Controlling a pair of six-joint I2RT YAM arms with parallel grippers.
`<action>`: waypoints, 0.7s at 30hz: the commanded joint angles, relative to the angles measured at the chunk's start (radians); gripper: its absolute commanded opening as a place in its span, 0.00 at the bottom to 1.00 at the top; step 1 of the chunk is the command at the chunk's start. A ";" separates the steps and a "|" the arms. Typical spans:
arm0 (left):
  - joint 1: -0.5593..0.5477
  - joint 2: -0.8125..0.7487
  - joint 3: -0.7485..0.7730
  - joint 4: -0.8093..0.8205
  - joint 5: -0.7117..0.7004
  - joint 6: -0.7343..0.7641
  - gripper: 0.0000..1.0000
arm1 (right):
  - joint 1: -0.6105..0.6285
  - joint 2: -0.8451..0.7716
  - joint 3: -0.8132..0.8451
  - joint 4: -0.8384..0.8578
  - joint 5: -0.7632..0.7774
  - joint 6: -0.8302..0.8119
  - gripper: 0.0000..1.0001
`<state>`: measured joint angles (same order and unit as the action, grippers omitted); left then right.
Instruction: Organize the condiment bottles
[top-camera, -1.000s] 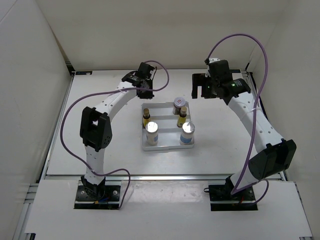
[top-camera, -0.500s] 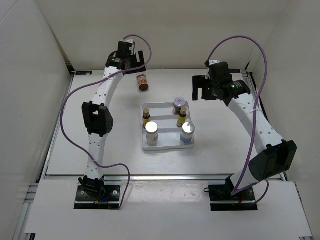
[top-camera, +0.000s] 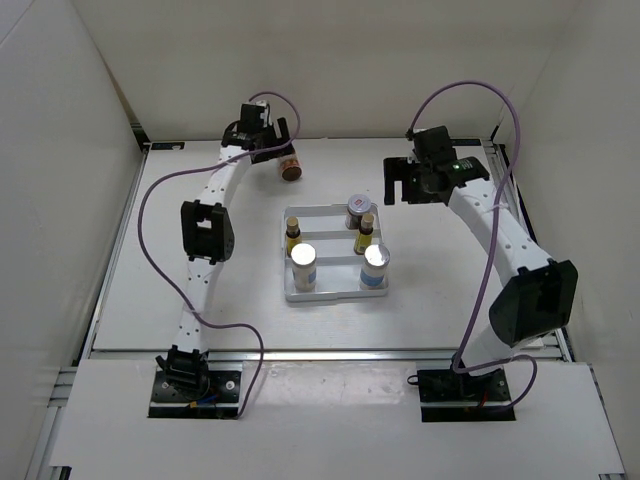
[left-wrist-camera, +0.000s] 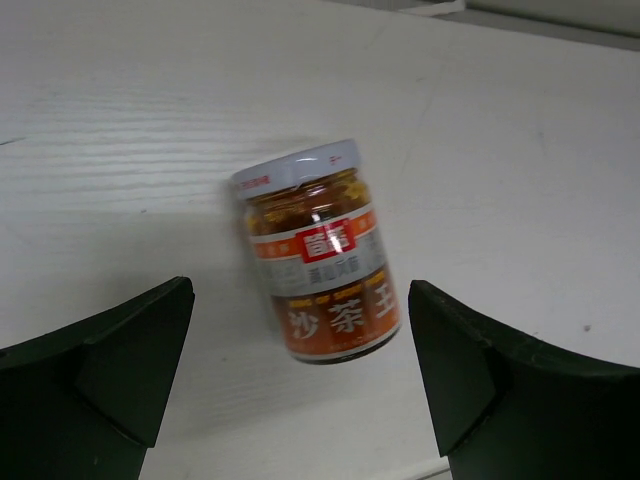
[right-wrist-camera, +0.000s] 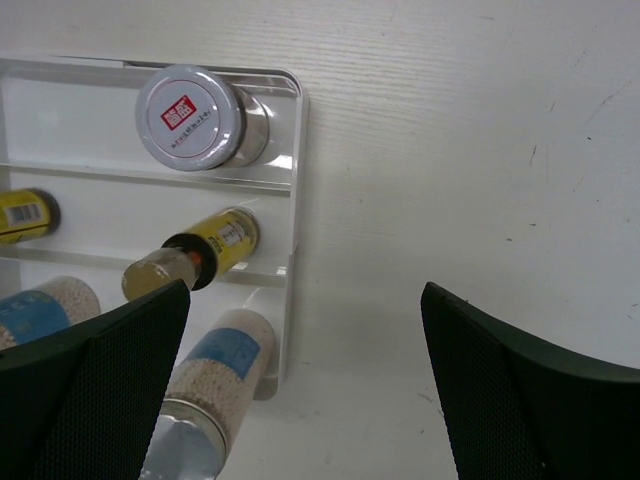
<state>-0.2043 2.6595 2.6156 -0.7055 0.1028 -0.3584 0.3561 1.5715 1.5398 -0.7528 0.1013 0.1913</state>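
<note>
While left gripper (left-wrist-camera: 300, 290) and right gripper (right-wrist-camera: 305, 290) gape, 1 jar (left-wrist-camera: 320, 255) rests outside the tray (right-wrist-camera: 299, 170).

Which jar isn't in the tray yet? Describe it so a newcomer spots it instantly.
From the white ridged rectangular tray at the centre of the top view, look beyond its far-left corner. There a squat brown jar with pale lid and orange label lies on its side. It alone is outside the tray; its twin stands upright inside.
</note>
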 joint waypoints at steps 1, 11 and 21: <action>-0.021 -0.026 0.049 0.142 0.023 -0.069 0.99 | -0.012 0.038 0.026 0.007 -0.014 -0.023 1.00; -0.021 0.040 0.049 0.210 0.023 -0.114 0.99 | -0.051 0.079 0.046 -0.011 -0.034 -0.013 1.00; -0.049 0.140 0.070 0.201 0.077 -0.111 0.99 | -0.091 0.097 0.046 -0.029 -0.063 -0.013 1.00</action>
<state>-0.2333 2.8136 2.6480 -0.4786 0.1616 -0.4850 0.2829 1.6634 1.5452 -0.7639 0.0593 0.1818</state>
